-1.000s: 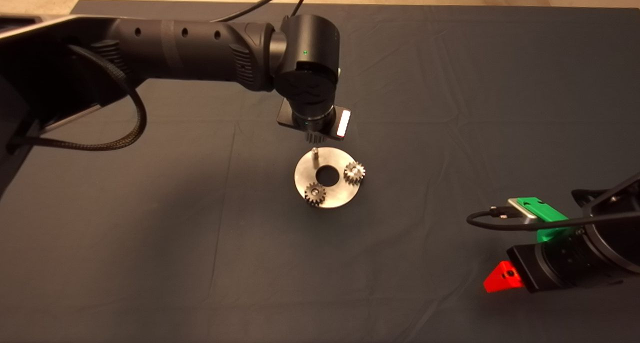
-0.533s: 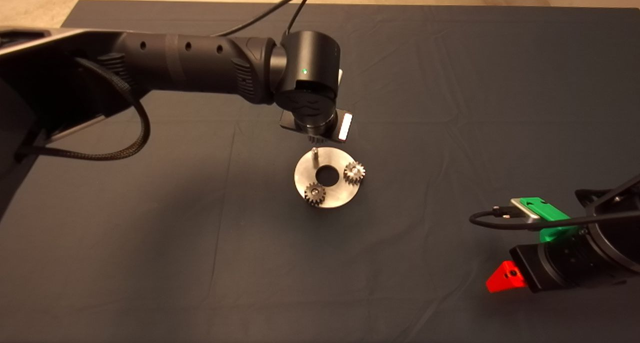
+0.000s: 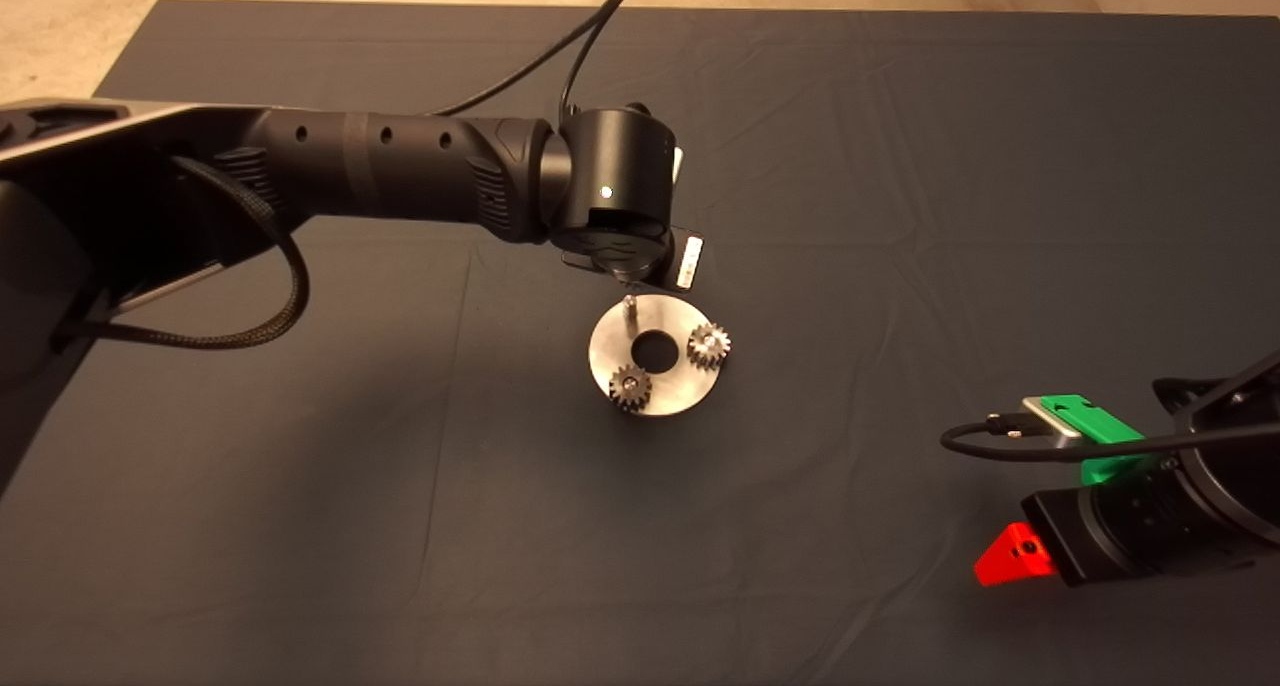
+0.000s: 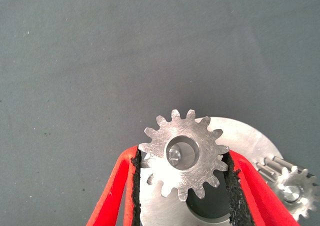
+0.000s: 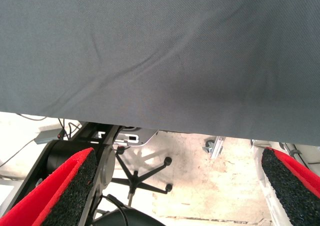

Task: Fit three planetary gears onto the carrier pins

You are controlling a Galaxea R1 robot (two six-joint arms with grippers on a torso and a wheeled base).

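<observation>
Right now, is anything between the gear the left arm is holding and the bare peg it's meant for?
Nothing: in the left wrist view, the peg's tip shows through the held gear's hole.

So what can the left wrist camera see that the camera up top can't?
Only the left wrist view shows the left gripper pinching the third gear, with the free pin showing through its hole. Only the head view shows the gear at the near rim and the parked right gripper. Both show the disc and one mounted gear.
</observation>
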